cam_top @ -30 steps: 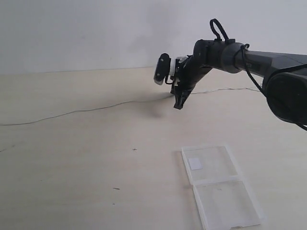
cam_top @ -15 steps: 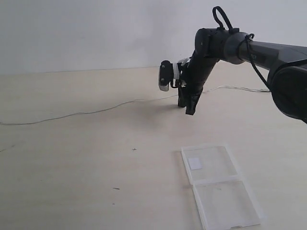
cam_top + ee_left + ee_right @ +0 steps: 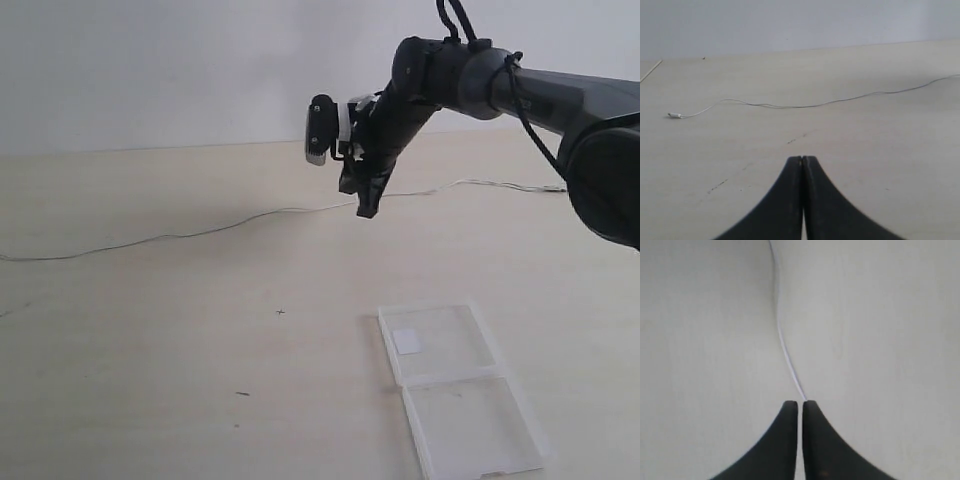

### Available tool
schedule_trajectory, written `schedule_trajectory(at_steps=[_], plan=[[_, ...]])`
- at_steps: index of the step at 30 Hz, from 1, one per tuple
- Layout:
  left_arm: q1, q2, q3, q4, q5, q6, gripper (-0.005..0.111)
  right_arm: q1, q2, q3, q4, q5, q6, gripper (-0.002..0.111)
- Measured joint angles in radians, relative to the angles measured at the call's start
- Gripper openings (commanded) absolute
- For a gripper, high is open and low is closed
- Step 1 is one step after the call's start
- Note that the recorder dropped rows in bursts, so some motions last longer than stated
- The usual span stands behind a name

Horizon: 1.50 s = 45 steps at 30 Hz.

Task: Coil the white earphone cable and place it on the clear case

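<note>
The white earphone cable (image 3: 200, 232) runs thin and long across the table from the far left to the right edge. My right gripper (image 3: 366, 210) hangs above the table's middle, nearly shut and empty; in the right wrist view the cable (image 3: 782, 340) ends at the fingertips of the right gripper (image 3: 800, 404). The clear case (image 3: 455, 390) lies open and flat at the front right, a white sticker (image 3: 407, 341) on its far panel. My left gripper (image 3: 803, 159) is shut on nothing, out of the exterior view. It looks at the cable (image 3: 790, 106) and one small end piece (image 3: 674, 115).
The pale tabletop (image 3: 150, 350) carries a few small dark specks (image 3: 280, 312). A white wall (image 3: 150, 70) stands behind the table. The right arm (image 3: 560, 100) reaches in from the right edge, well above the case.
The right gripper swung right and down, then came back left and higher. The cable's right stretch shifted with it and now arches toward the gripper.
</note>
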Motion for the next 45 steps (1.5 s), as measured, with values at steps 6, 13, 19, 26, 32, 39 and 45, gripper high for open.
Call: schedule_trajectory(at_steps=[6, 13, 19, 26, 32, 39, 45], plan=[[0.0, 0.0, 0.0, 0.0, 0.0, 0.0, 0.0, 0.024, 0.012, 0.0, 0.032, -0.044, -0.002, 0.029], [0.0, 0.0, 0.0, 0.0, 0.0, 0.0, 0.0, 0.041, 0.037, 0.0, 0.044, -0.12, 0.004, 0.029], [0.0, 0.0, 0.0, 0.0, 0.0, 0.0, 0.0, 0.056, 0.037, 0.0, 0.063, -0.132, 0.004, 0.036], [0.0, 0.0, 0.0, 0.0, 0.0, 0.0, 0.0, 0.062, 0.044, 0.0, 0.073, -0.134, 0.007, 0.039], [0.0, 0.0, 0.0, 0.0, 0.0, 0.0, 0.0, 0.062, 0.065, 0.0, 0.073, -0.14, 0.007, 0.039], [0.0, 0.0, 0.0, 0.0, 0.0, 0.0, 0.0, 0.062, 0.086, 0.0, 0.063, -0.179, 0.007, 0.039], [0.0, 0.0, 0.0, 0.0, 0.0, 0.0, 0.0, 0.062, 0.09, 0.0, 0.059, -0.198, 0.007, 0.039]])
